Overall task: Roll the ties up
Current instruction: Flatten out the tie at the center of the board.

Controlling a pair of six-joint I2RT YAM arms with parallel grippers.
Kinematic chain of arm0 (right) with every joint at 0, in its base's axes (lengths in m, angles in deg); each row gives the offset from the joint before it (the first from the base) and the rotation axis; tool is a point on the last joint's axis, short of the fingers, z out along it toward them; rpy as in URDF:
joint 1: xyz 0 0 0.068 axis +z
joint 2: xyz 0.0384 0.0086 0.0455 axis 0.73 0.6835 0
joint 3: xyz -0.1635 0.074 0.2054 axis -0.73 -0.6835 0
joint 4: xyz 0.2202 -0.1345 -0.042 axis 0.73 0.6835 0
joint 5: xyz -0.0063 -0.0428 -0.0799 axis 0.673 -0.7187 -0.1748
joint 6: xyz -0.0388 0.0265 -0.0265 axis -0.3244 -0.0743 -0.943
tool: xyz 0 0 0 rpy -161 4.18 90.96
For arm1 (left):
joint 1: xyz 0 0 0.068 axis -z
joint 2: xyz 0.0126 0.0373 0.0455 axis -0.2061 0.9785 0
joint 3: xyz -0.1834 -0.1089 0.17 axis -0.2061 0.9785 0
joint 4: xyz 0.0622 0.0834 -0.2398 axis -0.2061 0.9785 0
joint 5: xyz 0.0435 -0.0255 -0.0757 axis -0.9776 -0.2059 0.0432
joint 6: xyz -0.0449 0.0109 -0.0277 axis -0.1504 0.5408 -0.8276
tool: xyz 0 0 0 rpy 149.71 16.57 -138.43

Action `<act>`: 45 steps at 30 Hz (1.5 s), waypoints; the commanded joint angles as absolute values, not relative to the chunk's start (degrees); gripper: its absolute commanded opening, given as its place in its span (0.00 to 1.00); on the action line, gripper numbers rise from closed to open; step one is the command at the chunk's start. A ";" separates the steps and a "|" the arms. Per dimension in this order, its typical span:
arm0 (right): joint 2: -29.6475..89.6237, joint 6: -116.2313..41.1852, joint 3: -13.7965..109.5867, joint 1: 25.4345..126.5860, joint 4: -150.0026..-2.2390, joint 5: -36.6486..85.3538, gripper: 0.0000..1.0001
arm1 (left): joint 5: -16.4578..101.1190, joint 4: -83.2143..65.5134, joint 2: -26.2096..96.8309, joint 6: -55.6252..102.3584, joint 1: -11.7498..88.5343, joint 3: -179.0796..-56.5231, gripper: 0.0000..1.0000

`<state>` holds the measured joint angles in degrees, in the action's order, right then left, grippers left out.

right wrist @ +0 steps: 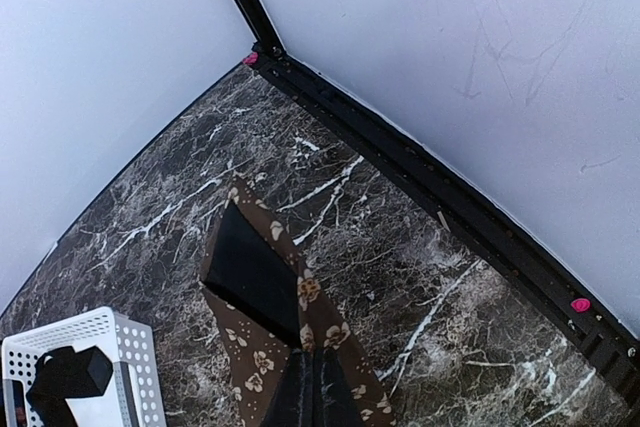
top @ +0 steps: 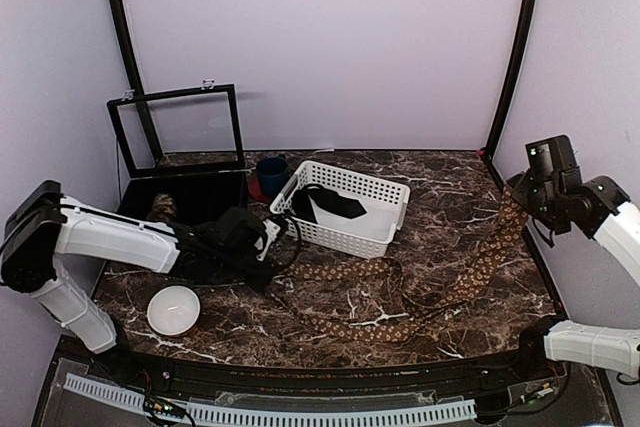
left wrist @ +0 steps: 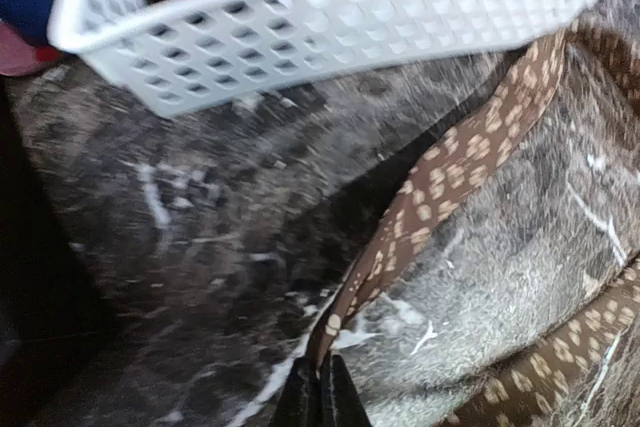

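Observation:
A long brown tie (top: pixel 420 297) with a tan pattern lies looped across the marble table, from near the basket to the right edge. My left gripper (left wrist: pixel 320 397) is shut on its narrow end (left wrist: pixel 440 172) just in front of the white basket (top: pixel 345 209). My right gripper (right wrist: pixel 315 387) is shut on the wide pointed end (right wrist: pixel 262 287), whose black lining faces up, held above the table near the right back corner. In the top view the left gripper (top: pixel 262 247) is low and the right gripper (top: pixel 520 205) is raised. A rolled brown tie (top: pixel 163 207) sits in the black box.
The white basket (left wrist: pixel 330 22) holds a dark tie (top: pixel 330 202). A black open-lidded box (top: pixel 185 192) stands at the back left, a blue cup (top: pixel 271 175) beside it, a white bowl (top: pixel 173 309) at the front left. Black frame posts (top: pixel 515 47) rise at the back corners.

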<state>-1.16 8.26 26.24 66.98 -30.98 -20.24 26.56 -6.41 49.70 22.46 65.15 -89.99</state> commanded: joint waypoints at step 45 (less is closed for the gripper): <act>3.54 -1.28 -1.63 66.30 -79.14 40.67 0.76 | 59.44 -3.59 44.57 46.43 67.26 -107.21 0.01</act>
<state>1.83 1.14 -2.79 64.60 -72.92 34.10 56.70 -4.35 38.05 42.87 64.32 -102.43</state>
